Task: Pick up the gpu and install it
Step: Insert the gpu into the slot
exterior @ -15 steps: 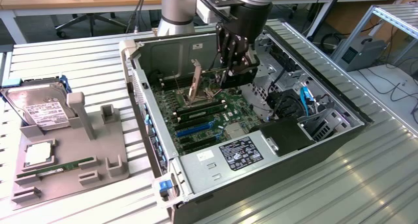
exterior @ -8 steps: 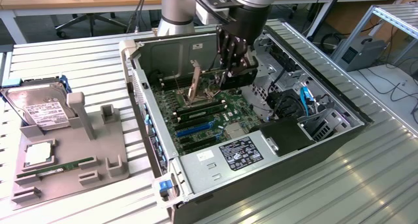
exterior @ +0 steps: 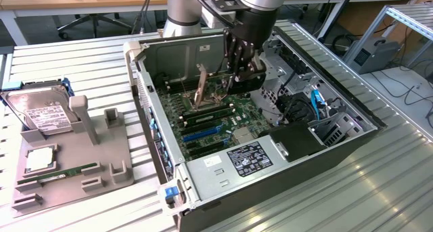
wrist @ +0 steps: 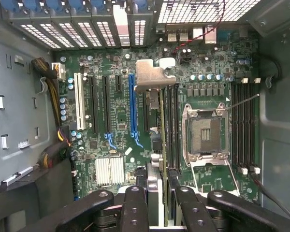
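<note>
Claw [exterior: 245, 75] down inside the open PC case [exterior: 203, 166], closed on the gpu [wrist: 160, 145], which the wrist view shows edge-on: thin card running between the fingers [wrist: 135, 208], silver bracket [wrist: 152, 75] at the far end by the rear slot covers [wrist: 87, 31]; card hangs above the motherboard [wrist: 208, 82], beside the blue slot [wrist: 132, 104] and next to the RAM slots [wrist: 171, 125]; whether the card edge has reached any slot I cannot tell; holder [exterior: 68, 156] on the tabletop [exterior: 81, 65] carries the hard drive [exterior: 40, 113] and a RAM stick [exterior: 58, 175]; risks, as judged: card edge missing the slot and bearing on the board; bracket catching the rear covers; tilted card jamming when pressed
</note>
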`<action>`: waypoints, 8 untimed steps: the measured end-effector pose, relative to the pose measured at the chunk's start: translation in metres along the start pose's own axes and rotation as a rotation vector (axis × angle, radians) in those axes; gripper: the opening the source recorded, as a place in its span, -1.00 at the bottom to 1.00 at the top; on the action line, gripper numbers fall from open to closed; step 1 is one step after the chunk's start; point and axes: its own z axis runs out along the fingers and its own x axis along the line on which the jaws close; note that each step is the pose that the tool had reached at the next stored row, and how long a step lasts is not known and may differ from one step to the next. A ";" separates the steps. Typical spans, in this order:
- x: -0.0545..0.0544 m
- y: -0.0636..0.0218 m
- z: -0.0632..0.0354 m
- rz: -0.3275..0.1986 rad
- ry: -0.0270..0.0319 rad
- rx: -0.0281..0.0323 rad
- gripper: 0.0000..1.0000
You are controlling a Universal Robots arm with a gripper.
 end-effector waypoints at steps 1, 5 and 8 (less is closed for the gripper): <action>0.000 0.0001 0.0004 0.000 0.0001 0.0000 -0.45; 0.000 0.0010 0.0020 0.000 0.0002 0.0000 -0.45; 0.000 0.0023 0.0035 0.000 0.0001 0.0000 -0.45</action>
